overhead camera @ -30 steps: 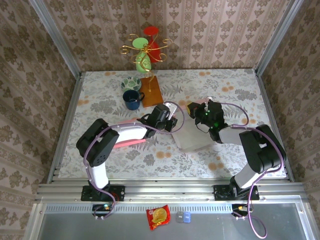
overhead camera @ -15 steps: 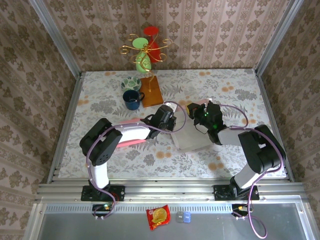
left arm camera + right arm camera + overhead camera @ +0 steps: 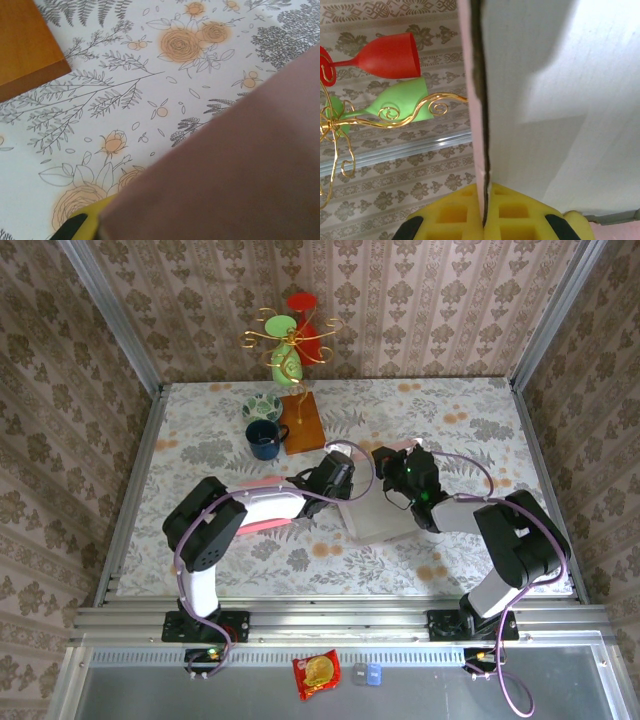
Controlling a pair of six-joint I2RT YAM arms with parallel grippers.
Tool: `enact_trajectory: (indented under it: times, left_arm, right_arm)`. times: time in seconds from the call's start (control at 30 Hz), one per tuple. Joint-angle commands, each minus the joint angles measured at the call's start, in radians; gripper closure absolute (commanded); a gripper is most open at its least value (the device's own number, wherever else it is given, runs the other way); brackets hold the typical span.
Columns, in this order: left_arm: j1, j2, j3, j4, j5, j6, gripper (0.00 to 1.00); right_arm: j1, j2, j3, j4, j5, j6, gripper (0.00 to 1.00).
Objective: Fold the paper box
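Observation:
The paper box (image 3: 380,518), white inside and pink outside, lies half-flat on the flowered table between the arms. My right gripper (image 3: 392,468) is at its far right corner. There its yellow pads (image 3: 455,212) are shut on an upright wall of the box (image 3: 545,75), which runs edge-on between them. My left gripper (image 3: 338,480) is at the box's far left corner. A blurred pink panel of the box (image 3: 240,165) covers most of its jaws, leaving one yellow fingertip (image 3: 82,220) showing at the lower left. Whether that gripper grips the panel is hidden.
A wooden board (image 3: 303,422), a blue mug (image 3: 264,440) and a patterned bowl (image 3: 262,405) stand behind the left gripper. A gold stand with a red and a green glass (image 3: 290,340) is at the back. A pink strip (image 3: 262,525) lies under the left arm.
My left gripper has slid right and slightly away, up to the box's far left corner. The right gripper has shifted a little left with the wall in it.

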Motion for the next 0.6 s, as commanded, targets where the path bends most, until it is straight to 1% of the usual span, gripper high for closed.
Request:
enact_trajectory:
  times: [0.0,0.17,0.27,0.3,0.37,0.43,0.47,0.53,0.57]
  left_arm:
    - [-0.015,0.023,0.068,-0.033,-0.084,-0.074,0.83]
    - [-0.018,0.046,0.115,-0.095,-0.141,-0.113,0.90]
    - [-0.017,0.055,0.137,-0.127,-0.161,-0.119,0.98]
    - [-0.016,0.057,0.138,-0.131,-0.162,-0.114,1.00]
    - [-0.016,0.055,0.138,-0.141,-0.170,-0.113,1.00]
    - [-0.015,0.051,0.140,-0.161,-0.188,-0.106,1.00]
    - [-0.015,0.048,0.139,-0.176,-0.200,-0.108,1.00]
    - [-0.011,0.039,0.136,-0.193,-0.210,-0.088,1.00]
    - [-0.008,0.034,0.135,-0.197,-0.207,-0.072,1.00]
  right_arm:
    - [0.037,-0.004,-0.026,-0.058,0.041,0.028,1.00]
    - [0.065,-0.005,-0.021,-0.063,0.070,0.049,1.00]
    - [0.069,-0.012,-0.018,-0.074,0.073,0.049,1.00]
    - [0.069,-0.016,-0.018,-0.080,0.075,0.046,0.98]
    - [0.066,-0.032,-0.018,-0.106,0.077,0.038,0.92]
    - [0.058,-0.055,-0.017,-0.150,0.075,0.023,0.82]
    - [0.051,-0.070,-0.013,-0.186,0.069,0.018,0.76]
    - [0.027,-0.109,0.008,-0.297,0.042,-0.010,0.58]
    - [0.014,-0.128,0.022,-0.342,0.024,-0.033,0.53]
